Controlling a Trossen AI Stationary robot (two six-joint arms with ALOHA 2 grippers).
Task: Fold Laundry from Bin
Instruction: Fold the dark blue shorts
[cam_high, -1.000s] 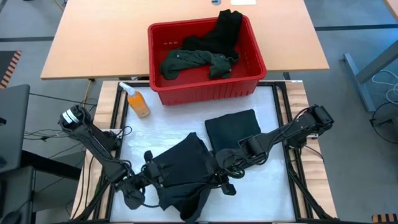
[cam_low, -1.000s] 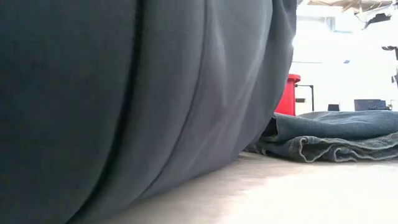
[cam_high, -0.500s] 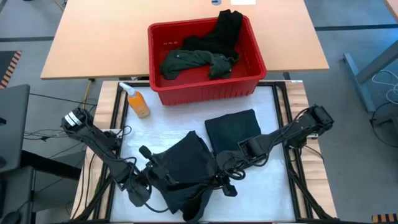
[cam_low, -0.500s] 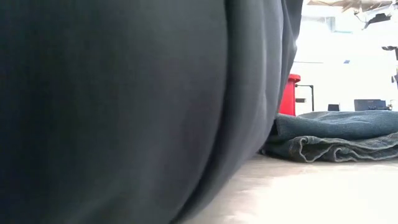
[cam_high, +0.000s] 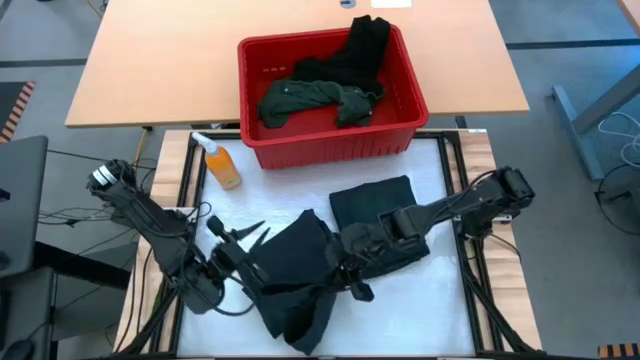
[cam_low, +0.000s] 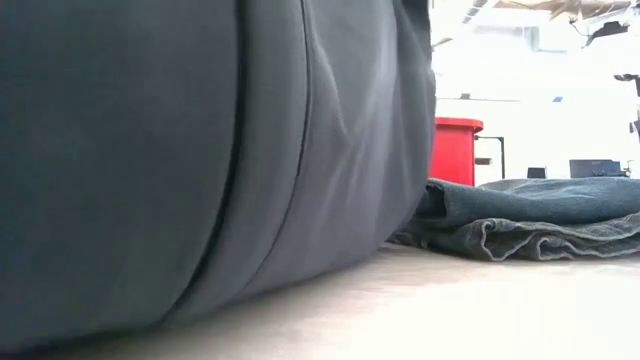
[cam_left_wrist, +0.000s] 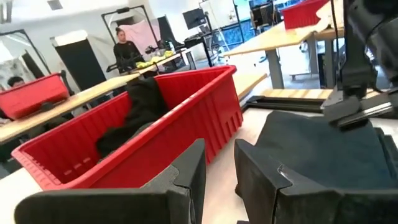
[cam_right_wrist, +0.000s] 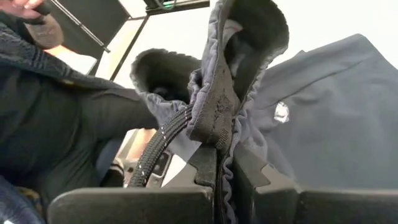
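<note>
The left gripper (cam_high: 252, 237) has withdrawn from the black garment (cam_high: 295, 272), fingers parted, empty. The right gripper (cam_high: 352, 262) clamps its edge.

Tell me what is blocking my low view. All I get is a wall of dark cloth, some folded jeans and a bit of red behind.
Observer: It is a black garment hanging near the table's front edge, right up against your camera.
Operator: Is anything holding it?
Observer: Yes. The right gripper is shut on a seam of it, at the garment's right side.
Operator: And the other arm?
Observer: The left gripper is at the garment's left edge. Its fingers are apart, with nothing between them.
</note>
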